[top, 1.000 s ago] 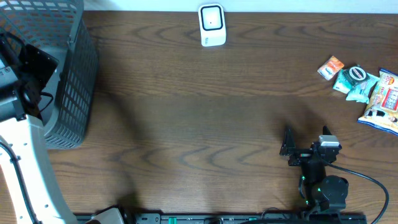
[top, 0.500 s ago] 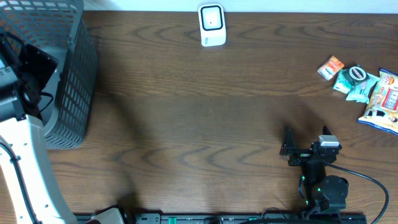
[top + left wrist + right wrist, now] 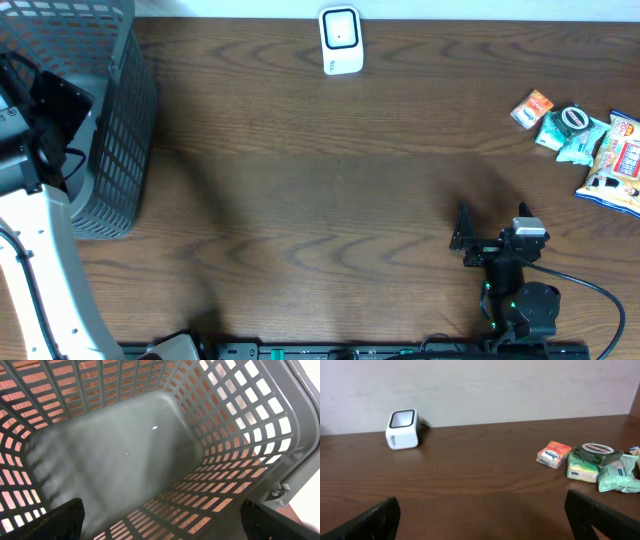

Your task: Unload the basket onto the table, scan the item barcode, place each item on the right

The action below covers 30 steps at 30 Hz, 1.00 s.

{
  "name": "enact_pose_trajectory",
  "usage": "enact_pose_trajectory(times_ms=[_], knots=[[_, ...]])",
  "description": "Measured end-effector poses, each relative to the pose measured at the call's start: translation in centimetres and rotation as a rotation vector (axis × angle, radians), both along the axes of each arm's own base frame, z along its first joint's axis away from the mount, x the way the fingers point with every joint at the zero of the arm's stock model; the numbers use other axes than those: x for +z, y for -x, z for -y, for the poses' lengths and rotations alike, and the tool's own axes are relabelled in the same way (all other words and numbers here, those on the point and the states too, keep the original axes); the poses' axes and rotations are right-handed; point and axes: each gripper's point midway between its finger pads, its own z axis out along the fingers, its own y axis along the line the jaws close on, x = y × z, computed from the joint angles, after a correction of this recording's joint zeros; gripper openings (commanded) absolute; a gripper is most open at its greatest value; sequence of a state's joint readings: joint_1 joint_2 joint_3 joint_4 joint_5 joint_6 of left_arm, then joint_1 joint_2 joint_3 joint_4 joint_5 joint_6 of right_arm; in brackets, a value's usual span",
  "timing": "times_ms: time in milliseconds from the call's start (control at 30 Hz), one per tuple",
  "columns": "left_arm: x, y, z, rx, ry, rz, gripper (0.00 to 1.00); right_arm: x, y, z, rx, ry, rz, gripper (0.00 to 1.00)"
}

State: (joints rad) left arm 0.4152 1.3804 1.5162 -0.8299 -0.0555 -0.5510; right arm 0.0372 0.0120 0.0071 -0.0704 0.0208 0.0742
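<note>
A white barcode scanner [image 3: 340, 40] stands at the table's far edge, also seen in the right wrist view as the scanner [image 3: 402, 428] at far left. Several snack items lie at the right: an orange packet [image 3: 532, 107], teal packets [image 3: 570, 128] and a chips bag [image 3: 615, 165]. My right gripper [image 3: 482, 522] hovers open low over bare wood near the front, well short of the orange packet [image 3: 553, 454]. My left gripper [image 3: 162, 527] hangs open over the inside of a grey basket [image 3: 235, 425], holding nothing.
The grey mesh basket [image 3: 115, 120] stands at the table's far left corner, and nothing shows on its floor. The left arm [image 3: 35, 230] rises beside it. A pale wall runs behind the table's back edge.
</note>
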Motion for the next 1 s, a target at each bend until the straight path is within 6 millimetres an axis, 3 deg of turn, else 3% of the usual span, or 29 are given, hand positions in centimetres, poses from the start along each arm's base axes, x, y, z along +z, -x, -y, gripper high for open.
enact_pose_trajectory(times_ms=[133,367,500,633,700,867,1000], knots=[[-0.2,0.2,0.1,0.000,0.005,-0.010,0.98,0.0,0.0,0.0,0.000,0.000,0.000,0.99],[-3.3,3.5,1.7,-0.004,0.088,-0.187,0.98,0.0,0.0,0.0,0.000,0.000,0.000,0.99],[-4.1,3.9,1.9,-0.003,0.101,-0.204,0.98,0.0,0.0,0.0,0.001,0.000,0.000,0.99],[-6.4,5.1,2.8,-0.018,0.111,-0.250,0.98,0.0,0.0,0.0,0.002,0.000,0.000,0.99],[-8.4,5.6,4.1,-0.077,0.118,-0.277,0.98,0.0,0.0,0.0,0.002,0.000,0.000,0.99],[-11.5,3.8,7.0,-0.310,0.059,-0.189,0.98,0.0,0.0,0.0,0.003,0.000,0.000,0.99],[-11.5,3.0,9.4,-0.444,-0.011,-0.057,0.98,0.0,0.0,-0.1,0.003,0.000,0.000,0.99]])
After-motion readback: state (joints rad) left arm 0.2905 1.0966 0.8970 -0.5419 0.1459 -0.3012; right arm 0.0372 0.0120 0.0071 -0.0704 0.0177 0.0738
